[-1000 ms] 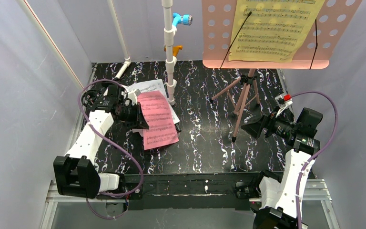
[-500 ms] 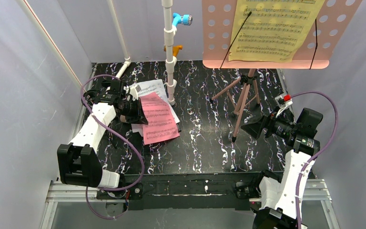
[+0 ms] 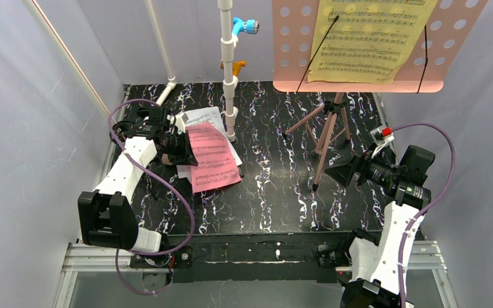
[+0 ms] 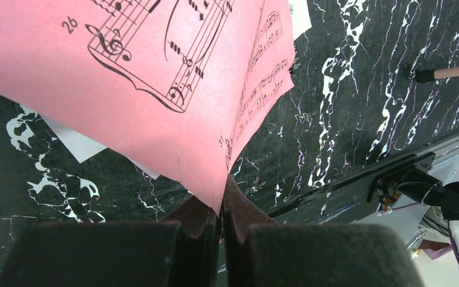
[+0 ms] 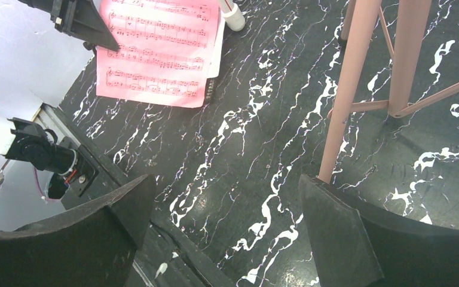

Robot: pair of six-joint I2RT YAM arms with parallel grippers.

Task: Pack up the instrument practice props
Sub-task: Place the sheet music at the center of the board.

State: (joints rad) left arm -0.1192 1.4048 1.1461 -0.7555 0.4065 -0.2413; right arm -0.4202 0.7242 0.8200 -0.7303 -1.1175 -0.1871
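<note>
1. Table (image 3: 276,199) — black marbled top with walls close on the left, back and right; a bare stretch lies at near centre.
2. Stand (image 3: 359,86) — tripod on the right half, desk raised, yellow page (image 3: 366,38) on it.
3. Arms — left stretched forward along the left wall, wrist turned inward; right bent at the right edge, pointing left.
4. Pink page (image 3: 210,157) — left of centre, lying over white pages (image 3: 200,116).
5. Left gripper (image 4: 222,206) — clamped on the pink page's corner.
6. Right gripper (image 5: 226,191) — jaws wide apart, nothing between them, with the tripod's near foot just beside one finger.

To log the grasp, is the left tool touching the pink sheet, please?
Touching. The left wrist view shows the left tool shut on a corner of the pink sheet.
</note>
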